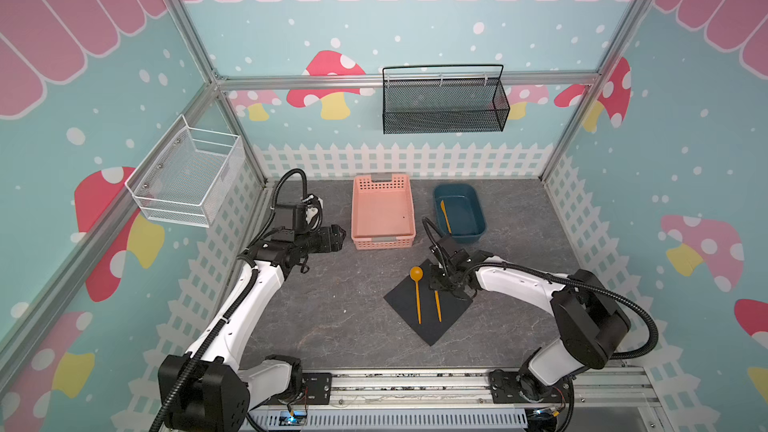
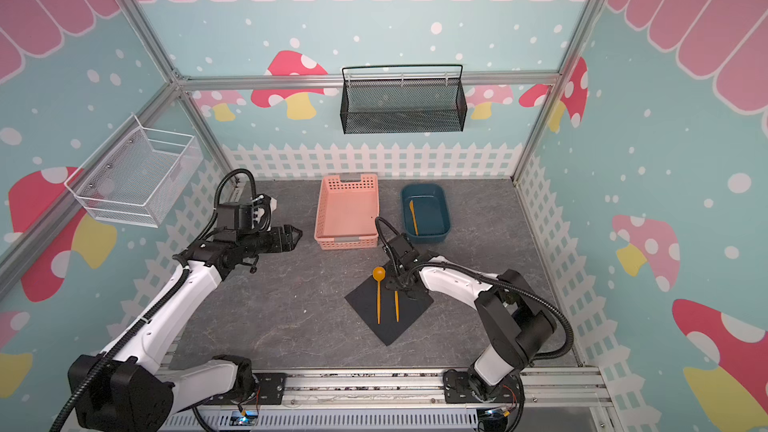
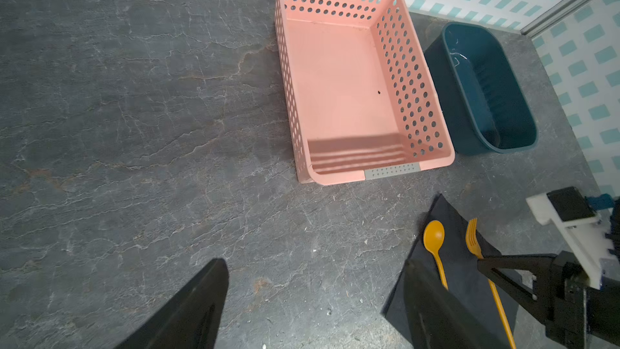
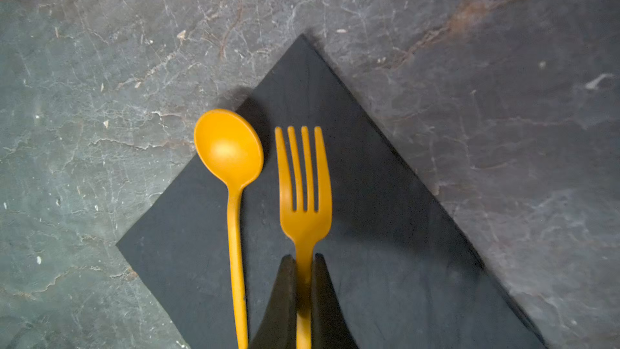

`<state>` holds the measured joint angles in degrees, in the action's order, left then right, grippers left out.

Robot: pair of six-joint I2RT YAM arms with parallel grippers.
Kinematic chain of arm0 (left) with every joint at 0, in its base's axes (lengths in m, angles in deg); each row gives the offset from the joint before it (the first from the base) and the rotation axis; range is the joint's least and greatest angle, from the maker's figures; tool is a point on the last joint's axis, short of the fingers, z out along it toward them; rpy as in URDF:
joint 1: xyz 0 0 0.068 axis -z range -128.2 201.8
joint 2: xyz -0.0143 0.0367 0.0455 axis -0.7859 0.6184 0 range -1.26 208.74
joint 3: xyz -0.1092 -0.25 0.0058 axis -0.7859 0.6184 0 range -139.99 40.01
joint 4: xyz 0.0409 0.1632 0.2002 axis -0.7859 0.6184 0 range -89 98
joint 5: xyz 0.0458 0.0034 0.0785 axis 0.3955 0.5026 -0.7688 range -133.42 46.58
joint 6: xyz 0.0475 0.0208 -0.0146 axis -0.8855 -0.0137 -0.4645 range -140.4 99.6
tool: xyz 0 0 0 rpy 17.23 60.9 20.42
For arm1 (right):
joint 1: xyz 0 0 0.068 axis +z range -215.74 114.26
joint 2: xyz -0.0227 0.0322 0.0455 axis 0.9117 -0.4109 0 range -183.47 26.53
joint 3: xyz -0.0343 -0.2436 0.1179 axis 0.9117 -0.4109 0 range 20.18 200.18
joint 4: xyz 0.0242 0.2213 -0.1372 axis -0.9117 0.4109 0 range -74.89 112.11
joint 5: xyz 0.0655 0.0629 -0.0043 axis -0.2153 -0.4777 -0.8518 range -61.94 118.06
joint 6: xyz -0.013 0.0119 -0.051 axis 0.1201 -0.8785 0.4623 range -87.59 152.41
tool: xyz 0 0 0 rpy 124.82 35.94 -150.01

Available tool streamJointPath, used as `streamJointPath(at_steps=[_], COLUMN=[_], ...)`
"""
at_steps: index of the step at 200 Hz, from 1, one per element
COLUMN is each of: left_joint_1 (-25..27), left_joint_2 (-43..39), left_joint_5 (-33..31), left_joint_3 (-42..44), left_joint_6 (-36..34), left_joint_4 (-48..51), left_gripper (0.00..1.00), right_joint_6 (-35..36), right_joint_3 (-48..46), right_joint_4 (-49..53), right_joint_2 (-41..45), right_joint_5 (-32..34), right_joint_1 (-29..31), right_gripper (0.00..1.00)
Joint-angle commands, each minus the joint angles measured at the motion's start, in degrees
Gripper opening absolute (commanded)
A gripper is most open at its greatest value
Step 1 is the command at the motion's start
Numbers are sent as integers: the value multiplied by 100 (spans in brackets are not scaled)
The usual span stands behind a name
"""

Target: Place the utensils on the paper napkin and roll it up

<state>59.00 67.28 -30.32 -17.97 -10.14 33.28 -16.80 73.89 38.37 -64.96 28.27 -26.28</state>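
Knife [image 1: 445, 216], apparently, lies inside blue tub [image 1: 467, 238] beside pink basket [image 1: 384, 243].

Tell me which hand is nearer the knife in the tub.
Right. Right hand, gripping the fork, sits just in front of the knife; left hand hovers left of the pink basket.

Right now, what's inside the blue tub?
One thin orange knife lies on the floor of the blue tub, seen in both top views. Nothing else shows inside. In the left wrist view the tub's wall hides the knife.
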Motion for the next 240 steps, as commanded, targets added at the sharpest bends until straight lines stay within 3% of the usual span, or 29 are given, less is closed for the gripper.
streamJointPath(at_steps=[1,240], left_joint_1=[-26,-26], left_joint_2=[11,-29], left_joint_5=[105,60], left_joint_3=[33,57], left_joint_6=[11,2], left_joint_4=[-72,-71], left_gripper=[84,84], right_joint_6=[-115,-115], right_joint_3=[199,462], right_joint_4=[-24,-106], right_joint_2=[-161,-783], right_joint_5=[159,147], right_joint_1=[79,159], right_gripper=[5,6])
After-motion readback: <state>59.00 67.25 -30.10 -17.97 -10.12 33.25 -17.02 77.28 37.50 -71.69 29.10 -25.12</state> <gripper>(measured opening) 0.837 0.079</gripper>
